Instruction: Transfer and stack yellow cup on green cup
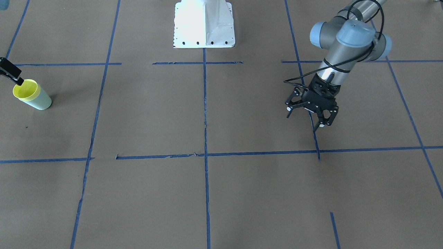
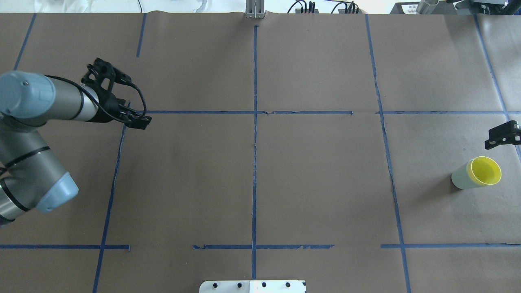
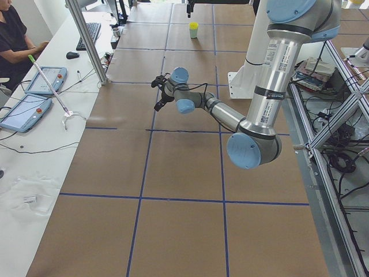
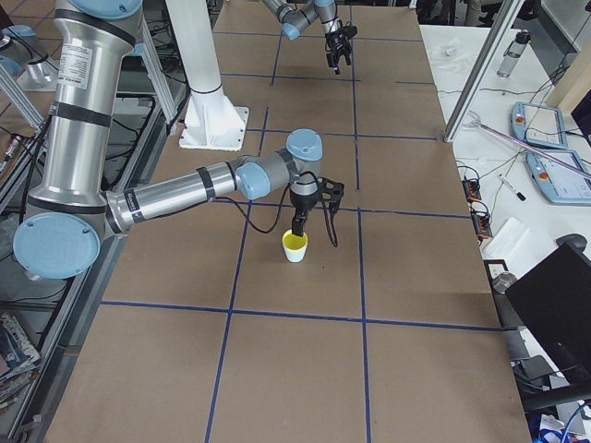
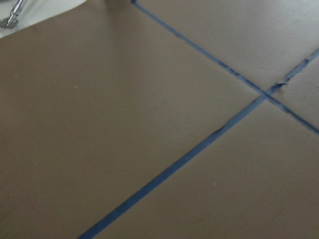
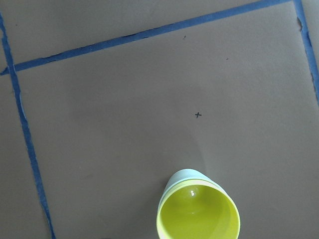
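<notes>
Yellow cup (image 1: 25, 89) is sitting nested in the green cup (image 1: 38, 101) at the far left of the front-facing frame. The right gripper (image 4: 312, 229) is hovering well above the rim, and in the side view its fingers are looking spread. At upper right, the left gripper (image 1: 306, 119) is hanging spread and empty. A sideways retreat would pass clear above the stack.

yellow cup (image 2: 484, 170) nested in upright green cup (image 2: 460, 179)
</notes>
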### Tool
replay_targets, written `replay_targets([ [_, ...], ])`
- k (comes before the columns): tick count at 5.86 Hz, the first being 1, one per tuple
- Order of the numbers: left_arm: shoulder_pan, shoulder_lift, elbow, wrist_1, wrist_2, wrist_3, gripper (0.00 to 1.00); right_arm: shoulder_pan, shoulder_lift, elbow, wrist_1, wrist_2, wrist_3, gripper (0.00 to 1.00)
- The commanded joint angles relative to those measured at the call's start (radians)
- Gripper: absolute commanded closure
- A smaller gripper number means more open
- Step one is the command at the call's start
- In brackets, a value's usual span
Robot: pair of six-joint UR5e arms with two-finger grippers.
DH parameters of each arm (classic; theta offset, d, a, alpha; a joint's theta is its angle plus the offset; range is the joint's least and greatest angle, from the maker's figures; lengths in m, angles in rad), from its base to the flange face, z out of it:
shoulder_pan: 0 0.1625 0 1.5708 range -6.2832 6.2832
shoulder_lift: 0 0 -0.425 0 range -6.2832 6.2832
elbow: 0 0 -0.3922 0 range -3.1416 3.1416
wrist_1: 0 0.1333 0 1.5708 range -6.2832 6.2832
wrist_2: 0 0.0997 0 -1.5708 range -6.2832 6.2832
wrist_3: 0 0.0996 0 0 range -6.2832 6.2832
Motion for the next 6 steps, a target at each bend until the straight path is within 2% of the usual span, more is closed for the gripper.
replay_targets([
  [1,-0.156,0.036,0.01,0.153,-0.185,0.01,0.05,0.1,0.001,-0.037,-0.004,0.008,-0.169,0.0],
  [3,-0.291,0.096,0.018,0.247,-0.213,0.198,0.05,0.176,-0.001,-0.077,-0.01,0.046,-0.266,0.0],
  [4,-0.397,0.107,0.031,0.337,-0.213,0.419,0.05,0.202,-0.005,-0.092,-0.013,0.063,-0.299,0.0],
  [5,-0.519,0.11,0.024,0.493,-0.216,0.622,0.05,0.245,-0.005,-0.13,-0.017,0.078,-0.398,0.0],
  [6,-0.722,0.127,0.039,0.62,-0.242,0.827,0.0,0.277,-0.004,-0.163,-0.02,0.086,-0.456,0.0],
])
